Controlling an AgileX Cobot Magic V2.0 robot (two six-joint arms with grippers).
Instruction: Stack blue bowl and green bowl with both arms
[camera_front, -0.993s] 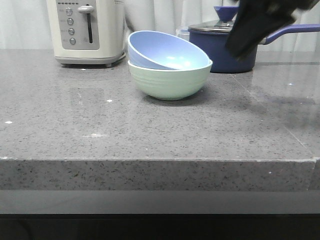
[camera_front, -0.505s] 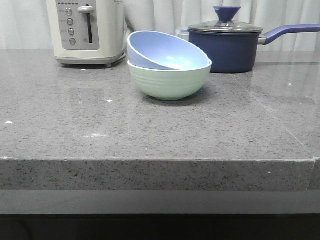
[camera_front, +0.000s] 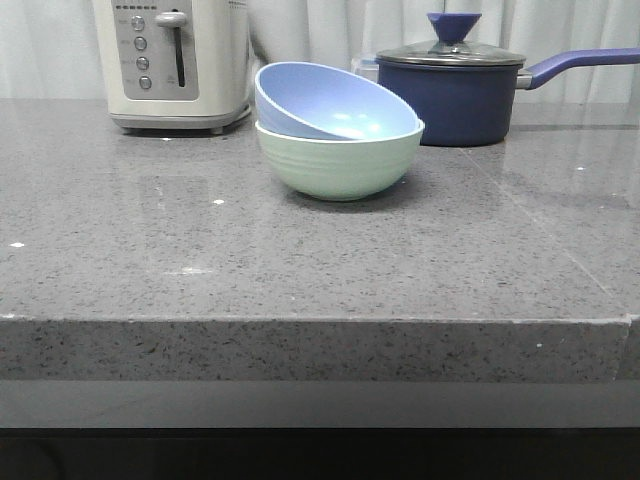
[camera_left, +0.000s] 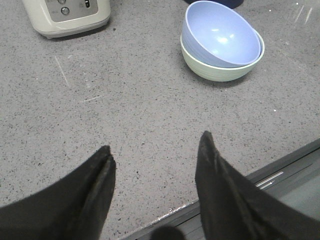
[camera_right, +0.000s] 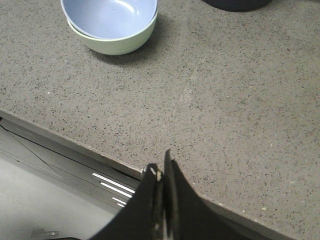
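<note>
The blue bowl (camera_front: 330, 100) sits tilted inside the green bowl (camera_front: 338, 162) on the grey counter, near its middle. Both also show in the left wrist view, the blue bowl (camera_left: 220, 32) in the green bowl (camera_left: 220, 74), and in the right wrist view, the blue bowl (camera_right: 107, 15) in the green bowl (camera_right: 120, 44). My left gripper (camera_left: 156, 149) is open and empty above the counter's front edge, well away from the bowls. My right gripper (camera_right: 161, 162) is shut and empty over the counter's front edge. Neither arm shows in the front view.
A cream toaster (camera_front: 175, 62) stands at the back left. A dark navy lidded saucepan (camera_front: 455, 88) with its handle pointing right stands behind the bowls at the back right. The counter's front edge (camera_front: 320, 320) runs across the front view.
Two seconds ago the right arm was in the front view at the upper right, in front of the saucepan. It has left that view. The bowls have not moved.
</note>
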